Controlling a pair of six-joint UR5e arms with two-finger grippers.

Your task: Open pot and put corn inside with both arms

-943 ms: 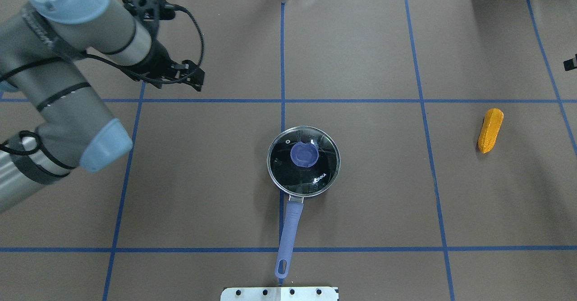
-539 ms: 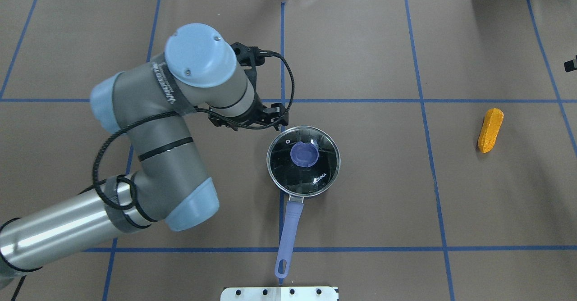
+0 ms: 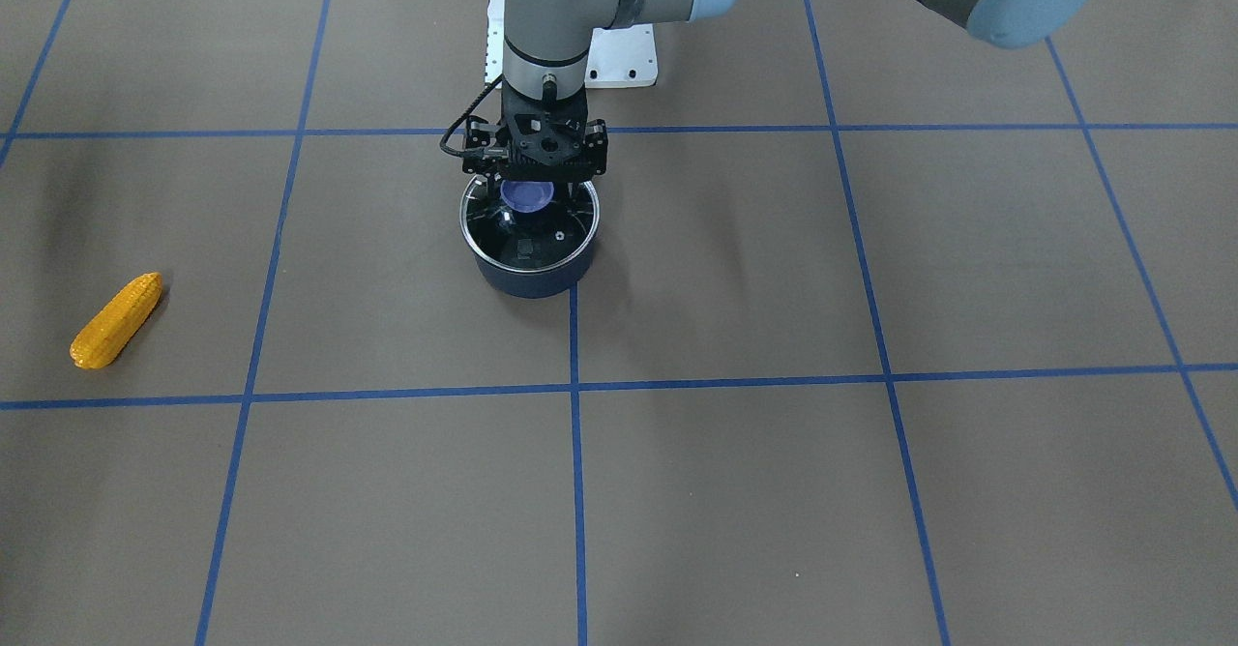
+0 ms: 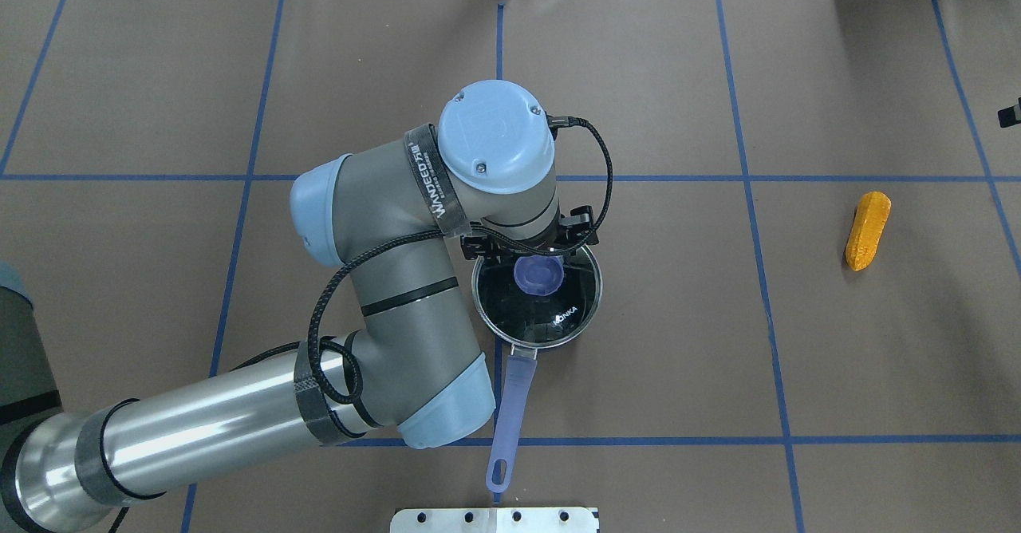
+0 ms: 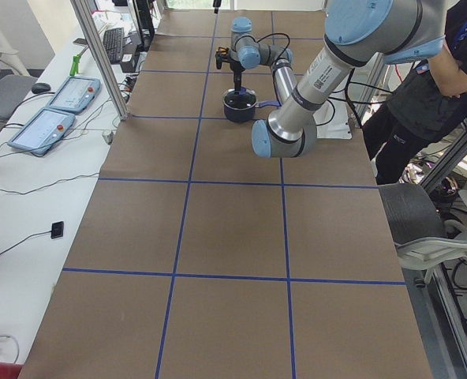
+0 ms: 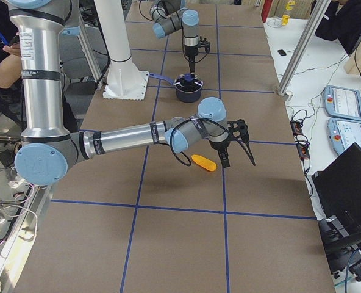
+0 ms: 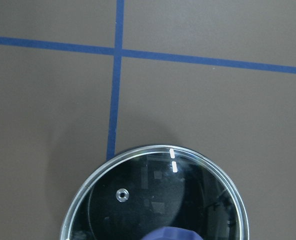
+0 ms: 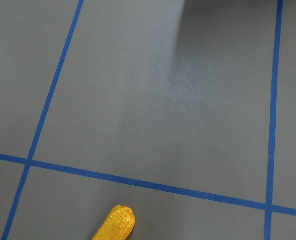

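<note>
- Desk (image 4: 678, 357): brown cover with a blue tape grid. Nothing on it has shifted over the last second.
- Left arm (image 4: 399, 278): the one big change. It has swung in from the far left of the desk, passed the lid's rim, and now stands over the pot with its wrist pointing straight down.
- Right arm (image 6: 125, 137): reaches out high over the desk near the corn, well apart from the pot.
- Pot (image 3: 527, 281): sits on the centre line with its handle pointing toward the robot's base. It has not moved and is not yet opened.
- Lid (image 4: 558, 313): glass, seated level on the pot's rim.
- Corn (image 4: 868, 230): lies loose on the desk far out on the robot's right, same spot as before and untouched (so step two has not started).
- Left tool (image 3: 535, 174): directly above the knob. In the front view its fingers look released, one on either side of the knob and not yet closed on it. The wrist camera shows the taped desk, part of the lid and the top of the knob.
- Right tool (image 6: 239, 160): hangs well above the desk and holds nothing. Whether it is released or clenched I cannot tell from this view.
- Knob (image 4: 538, 275): blue, at the lid's centre.
- Reading: the approach looks finished. Next comes a short descent, a clench on the knob, and a lift.
</note>
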